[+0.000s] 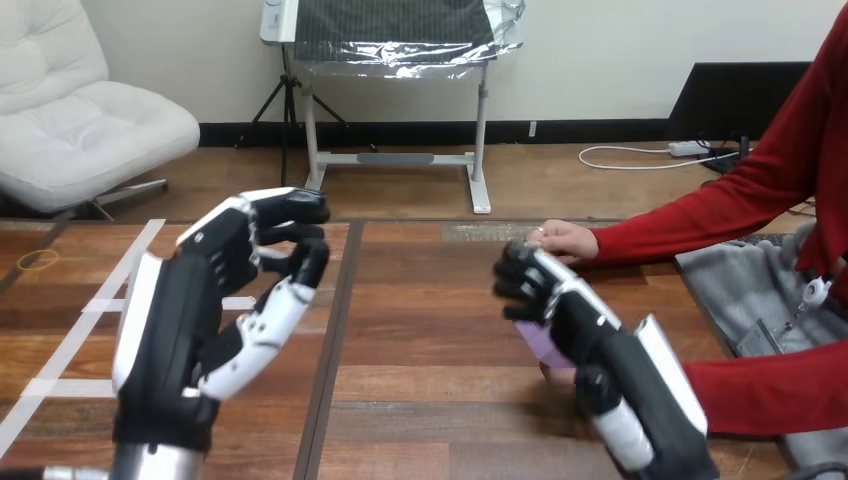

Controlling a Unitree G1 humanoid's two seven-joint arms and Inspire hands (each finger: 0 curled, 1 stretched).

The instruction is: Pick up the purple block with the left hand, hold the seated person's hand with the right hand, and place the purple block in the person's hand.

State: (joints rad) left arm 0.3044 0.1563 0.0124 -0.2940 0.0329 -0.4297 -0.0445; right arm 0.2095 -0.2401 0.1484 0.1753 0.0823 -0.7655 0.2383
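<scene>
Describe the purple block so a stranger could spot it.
On the right half of the wooden table, the robot's right hand hangs near the person's hand. The purple block peeks out at that robot hand's lower left edge: the only pale purple thing against brown wood.

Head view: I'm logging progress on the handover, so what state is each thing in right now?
left hand: raised above the table, fingers curled, holding nothing.
right hand: over the purple block; its grip cannot be told.
purple block: partly hidden under the right hand, not in the left hand.
person's hand: at the table's far side, just beyond the right hand; contact unclear.
</scene>
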